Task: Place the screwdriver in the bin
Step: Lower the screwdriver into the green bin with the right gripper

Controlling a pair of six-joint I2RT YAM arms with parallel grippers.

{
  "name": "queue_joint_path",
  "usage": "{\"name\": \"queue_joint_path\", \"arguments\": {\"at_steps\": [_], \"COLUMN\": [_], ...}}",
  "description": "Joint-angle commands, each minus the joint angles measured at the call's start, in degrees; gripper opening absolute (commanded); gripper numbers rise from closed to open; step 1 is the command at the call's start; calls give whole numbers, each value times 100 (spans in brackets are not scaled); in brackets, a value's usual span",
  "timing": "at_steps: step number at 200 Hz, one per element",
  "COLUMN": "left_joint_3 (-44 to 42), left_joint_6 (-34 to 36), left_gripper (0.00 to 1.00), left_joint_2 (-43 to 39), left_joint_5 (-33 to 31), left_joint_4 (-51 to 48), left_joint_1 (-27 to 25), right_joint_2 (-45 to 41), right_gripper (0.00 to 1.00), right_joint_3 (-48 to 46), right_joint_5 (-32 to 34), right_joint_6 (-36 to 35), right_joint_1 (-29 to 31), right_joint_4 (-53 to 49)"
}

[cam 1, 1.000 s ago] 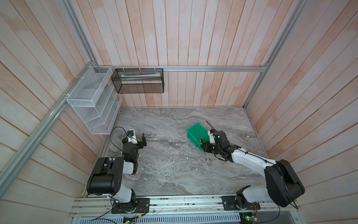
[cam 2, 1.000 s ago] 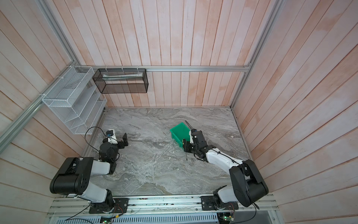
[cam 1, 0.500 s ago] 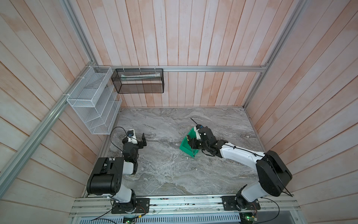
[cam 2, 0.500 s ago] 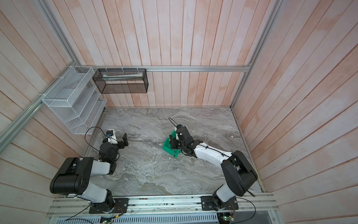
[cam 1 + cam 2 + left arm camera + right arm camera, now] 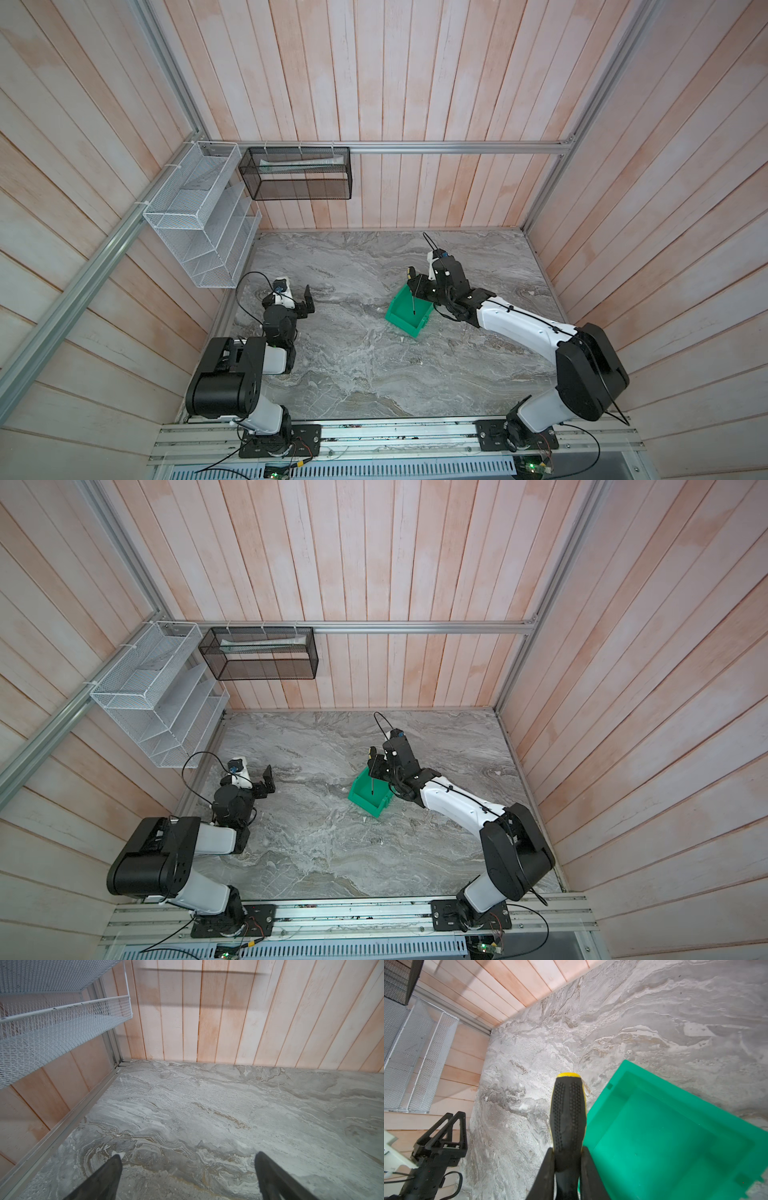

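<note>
The two black fingers [image 5: 547, 1169] of the right gripper [image 5: 566, 1152] are closed tight on the narrow lower end of the slim screwdriver with a black dimpled handle and yellow cap [image 5: 568, 1113]. In both top views the tool hangs nearly upright, cap up. Its thin metal shaft [image 5: 414, 302] points down over the inside of the small green plastic open-topped bin [image 5: 405, 322], close to the wall nearest the gripper. The tool is thus over the bin, not resting in it.

- **Toppling out:** the handle looks heavier than the shaft and sits above the rim. If it is let go upright from this height, the tip would likely land first and the handle could fall over the near wall onto the grey marbled tabletop [image 5: 353, 365].
- **Bin shifting:** the bin looks light and nothing braces it. A bump from the fingers on the way down could slide or tilt it.
- **Low lip:** a tool that bounces or rolls could escape over the cut-out front [image 5: 376, 810].

The left gripper [image 5: 188, 1156] rests well apart at the table's side, jaws wide and empty, so it cannot steady the bin.
</note>
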Motion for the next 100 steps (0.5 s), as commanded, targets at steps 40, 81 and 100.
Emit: {"name": "queue_joint_path", "arguments": {"at_steps": [40, 81, 100], "left_joint_3": [3, -1, -1], "left_joint_6": [-27, -21, -26], "left_gripper": [100, 100, 100], "left_joint_2": [-57, -57, -55], "left_joint_5": [50, 48, 50], "left_joint_4": [-47, -43, -44], "left_joint_1": [17, 17, 17], "right_joint_2": [610, 848, 974], "right_gripper": [0, 0, 0], "right_joint_3": [-202, -118, 93], "right_joint_5": [563, 1009, 1329], "right_joint_6": [-200, -860, -1256], "right_joint_1": [-42, -183, -299], "right_joint_4": [42, -261, -523]}}
